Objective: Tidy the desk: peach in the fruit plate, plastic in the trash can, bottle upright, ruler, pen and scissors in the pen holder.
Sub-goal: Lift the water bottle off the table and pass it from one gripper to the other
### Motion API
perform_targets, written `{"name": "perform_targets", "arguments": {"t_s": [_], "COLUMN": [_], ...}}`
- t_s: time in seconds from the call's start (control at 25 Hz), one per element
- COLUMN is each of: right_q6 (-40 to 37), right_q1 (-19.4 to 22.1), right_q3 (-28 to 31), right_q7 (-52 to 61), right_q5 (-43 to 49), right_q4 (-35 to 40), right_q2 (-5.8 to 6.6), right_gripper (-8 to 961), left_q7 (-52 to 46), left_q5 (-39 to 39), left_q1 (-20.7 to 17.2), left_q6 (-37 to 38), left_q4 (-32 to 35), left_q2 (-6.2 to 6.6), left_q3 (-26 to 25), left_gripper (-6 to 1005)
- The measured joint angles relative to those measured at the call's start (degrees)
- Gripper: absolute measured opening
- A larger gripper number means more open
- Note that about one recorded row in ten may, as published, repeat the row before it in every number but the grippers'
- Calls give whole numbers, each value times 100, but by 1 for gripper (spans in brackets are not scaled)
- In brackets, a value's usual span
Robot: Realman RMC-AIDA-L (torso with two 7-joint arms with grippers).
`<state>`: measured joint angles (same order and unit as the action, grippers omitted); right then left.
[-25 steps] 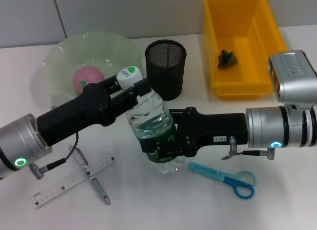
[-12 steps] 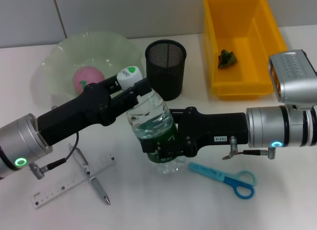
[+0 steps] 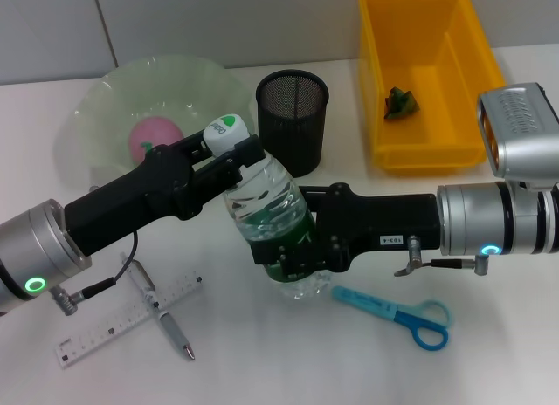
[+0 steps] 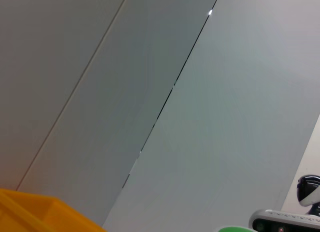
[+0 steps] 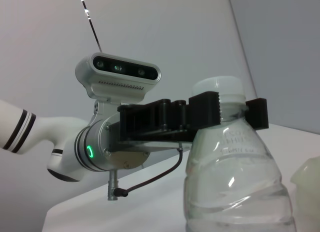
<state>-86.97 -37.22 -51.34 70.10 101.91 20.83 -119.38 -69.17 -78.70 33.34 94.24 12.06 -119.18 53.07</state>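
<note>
A clear water bottle [image 3: 266, 209] with a white cap and green label stands nearly upright, tilted slightly, at the table's middle. My left gripper [image 3: 236, 154] is shut on its neck, also seen in the right wrist view [image 5: 225, 112]. My right gripper [image 3: 288, 248] is shut on its lower body. The pink peach [image 3: 154, 137] lies in the pale green fruit plate [image 3: 105, 99]. The black mesh pen holder [image 3: 293, 117] stands behind the bottle. The ruler [image 3: 122, 320] and pen [image 3: 166, 313] lie front left, the blue scissors [image 3: 397, 313] front right. Green plastic [image 3: 400, 101] lies in the yellow bin [image 3: 472, 73].
The fruit plate sits at back left, the yellow bin at back right. The left wrist view shows wall panels and a corner of the yellow bin [image 4: 35, 212].
The bottle has tilted a little more; its cap shifted slightly left and up. Both arms kept their hold.
</note>
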Motion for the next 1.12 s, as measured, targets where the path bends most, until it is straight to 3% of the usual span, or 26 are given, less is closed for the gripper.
{"name": "perform_targets", "arguments": {"t_s": [1.12], "right_q6": [365], "right_q1": [-12], "right_q3": [-399], "right_q7": [20], "right_q5": [122], "right_q4": [61], "right_q2": [11], "right_gripper": [764], "left_q7": [-63], "left_q5": [107], "left_q1": [13], "left_q6": [20], "left_q4": [37], "left_q2": [10], "left_q3": [-8], "left_gripper": [431]}}
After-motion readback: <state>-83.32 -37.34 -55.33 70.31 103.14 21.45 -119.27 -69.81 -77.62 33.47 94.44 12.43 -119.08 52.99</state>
